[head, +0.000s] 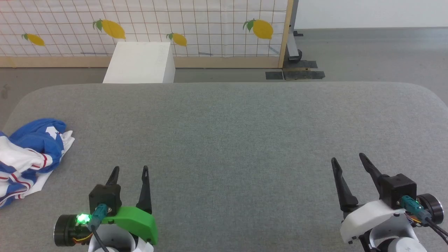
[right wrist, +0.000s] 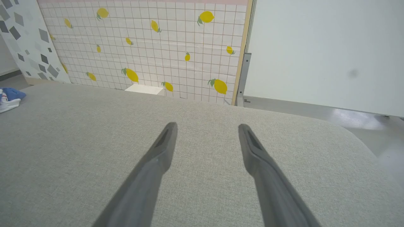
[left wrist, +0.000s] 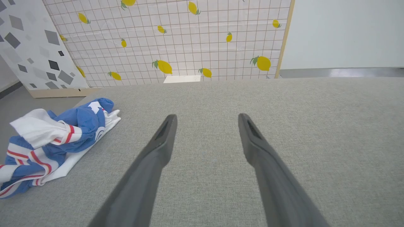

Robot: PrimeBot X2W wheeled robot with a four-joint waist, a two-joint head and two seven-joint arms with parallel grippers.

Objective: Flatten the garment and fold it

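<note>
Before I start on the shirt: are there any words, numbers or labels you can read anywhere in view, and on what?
No text can be read.
On the shirt: bits of white print show on the blue cloth, but it lies crumpled, so no letter or number reads.
On the lemon-patterned panel: pictures and grid lines, no words.

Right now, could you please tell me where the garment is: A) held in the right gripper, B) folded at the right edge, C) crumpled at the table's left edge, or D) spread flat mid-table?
C: the garment lies bunched at the left edge of the grey table, apart from the open left gripper.
</note>
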